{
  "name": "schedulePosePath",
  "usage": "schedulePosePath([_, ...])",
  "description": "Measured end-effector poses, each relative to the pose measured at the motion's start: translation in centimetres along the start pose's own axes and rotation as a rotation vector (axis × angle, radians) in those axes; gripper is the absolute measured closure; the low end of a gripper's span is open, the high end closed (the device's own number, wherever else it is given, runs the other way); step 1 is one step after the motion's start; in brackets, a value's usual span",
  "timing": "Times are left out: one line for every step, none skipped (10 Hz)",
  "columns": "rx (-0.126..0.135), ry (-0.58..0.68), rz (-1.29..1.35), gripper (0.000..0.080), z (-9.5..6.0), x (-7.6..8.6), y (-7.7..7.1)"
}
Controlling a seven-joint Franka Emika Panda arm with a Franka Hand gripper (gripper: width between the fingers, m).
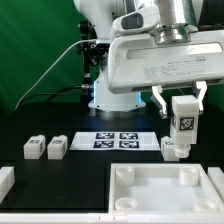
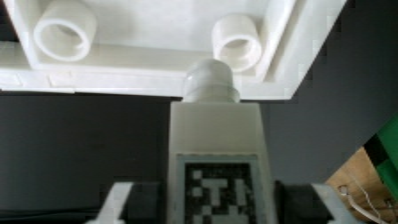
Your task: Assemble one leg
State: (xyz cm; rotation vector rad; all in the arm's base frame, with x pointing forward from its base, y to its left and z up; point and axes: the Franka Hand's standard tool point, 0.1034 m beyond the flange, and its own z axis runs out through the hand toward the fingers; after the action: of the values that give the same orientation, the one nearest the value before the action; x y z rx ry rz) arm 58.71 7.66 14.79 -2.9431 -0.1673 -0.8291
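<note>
My gripper [image 1: 183, 103] is shut on a leg [image 1: 184, 116], a white block with a black-and-white marker, and holds it upright above the table at the exterior view's right. In the wrist view the held leg [image 2: 217, 140] points its rounded tip at the large white tray-like piece [image 2: 160, 78], between two round corner sockets [image 2: 68, 38] and close to its edge. Another leg [image 1: 175, 148] lies on the table just below the held one. Two more legs [image 1: 34, 148] [image 1: 57, 148] lie at the exterior view's left. The tray-like piece [image 1: 165, 188] lies in front.
The marker board [image 1: 116, 141] lies flat on the table in front of the arm's base [image 1: 115, 95]. A white part [image 1: 6, 180] shows at the left edge. The table surface is black, with a green backdrop behind.
</note>
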Motion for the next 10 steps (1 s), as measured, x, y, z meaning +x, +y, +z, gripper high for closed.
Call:
schedulePosePath([0.001, -0.003, 0.0, 0.0509, 0.1, -0.1, 0.0])
schedulePosePath([-0.001, 0.011, -0.002, 0.0509, 0.8, -0.4, 0.0])
schedulePosePath([0.001, 0.021, 0.001, 0.0509, 1.9, -0.5, -0.2])
schedulePosePath([0.005, 0.032, 0.003, 0.0509, 2.8, -0.1, -0.4])
schedulePosePath([0.006, 0.044, 0.007, 0.0509, 3.7, 0.3, -0.4])
schedulePosePath([0.007, 0.048, 0.012, 0.0509, 4.3, 0.5, -0.3])
schedulePosePath([0.011, 0.046, 0.016, 0.0509, 4.9, 0.6, -0.6])
schedulePosePath([0.017, 0.043, 0.016, 0.0509, 5.6, 0.6, -1.2])
schedulePosePath([0.019, 0.045, 0.022, 0.0509, 6.1, 0.8, -1.3])
schedulePosePath([0.022, 0.042, 0.021, 0.0509, 6.5, 0.7, -1.5])
